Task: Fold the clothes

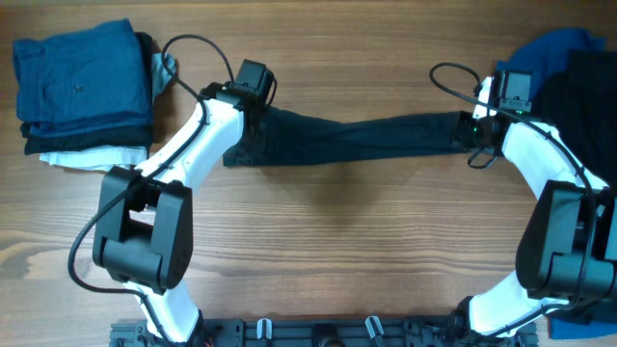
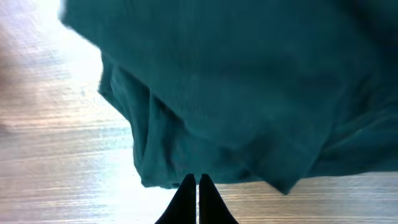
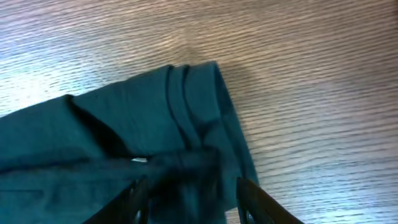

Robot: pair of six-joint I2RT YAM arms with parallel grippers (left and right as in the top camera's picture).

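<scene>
Left claw [image 2: 198, 186] is pressing shut at the near-black navy short-sleeved cloth shirt [image 1: 366, 135]; right claw [image 3: 191, 193] is gaping around its end. That shirt is lying mid-frame as a long band, needing more folds. The folded stack of blue, dark and white garments [image 1: 82, 82] is sitting upper left, and the loose blue-and-dark cloth heap [image 1: 569, 67] is waiting upper right.

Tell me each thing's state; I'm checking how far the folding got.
navy shirt: drawn into a long band between both grippers.
left gripper: shut at the shirt's edge.
right gripper: open, fingers astride bunched cloth.
left stack: folded, blue on top.
right pile: loose, unfolded.
</scene>
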